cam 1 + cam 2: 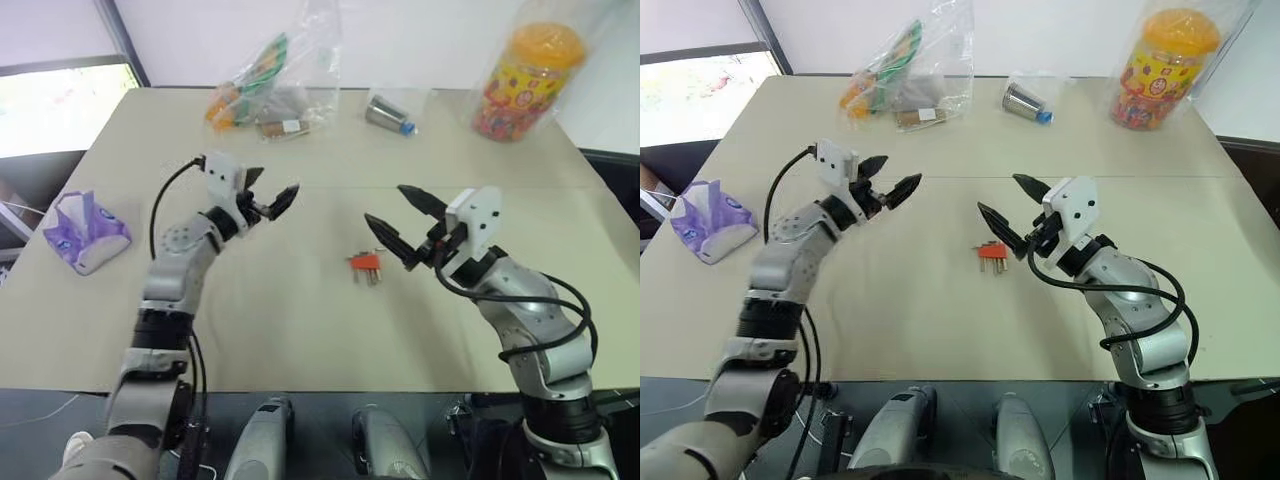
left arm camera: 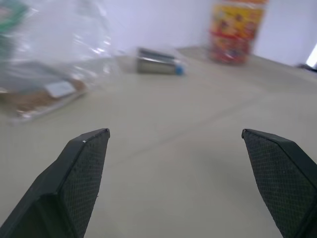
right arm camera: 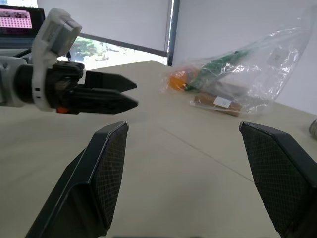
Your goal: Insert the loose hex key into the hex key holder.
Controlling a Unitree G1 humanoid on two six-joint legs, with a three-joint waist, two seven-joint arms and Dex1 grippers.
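The hex key holder (image 1: 366, 264), a small red-orange block with short dark keys sticking out, lies on the beige table (image 1: 300, 320) in front of centre. I cannot pick out the loose hex key; it is hidden or too small to tell. My right gripper (image 1: 387, 205) hovers well above and behind the holder, open, with nothing between its fingers (image 3: 106, 168). Well to the left of the holder and raised off the table, my left gripper (image 1: 272, 187) is open and empty, its pads (image 2: 81, 168) spread wide. The left gripper (image 3: 119, 94) points forward and to the right.
A purple tissue pack (image 1: 85, 232) lies near the table's left edge. Along the far edge are a clear plastic bag of items (image 1: 270, 90), a silver cylinder with a blue cap (image 1: 388, 115) and a yellow-lidded candy jar (image 1: 525, 80).
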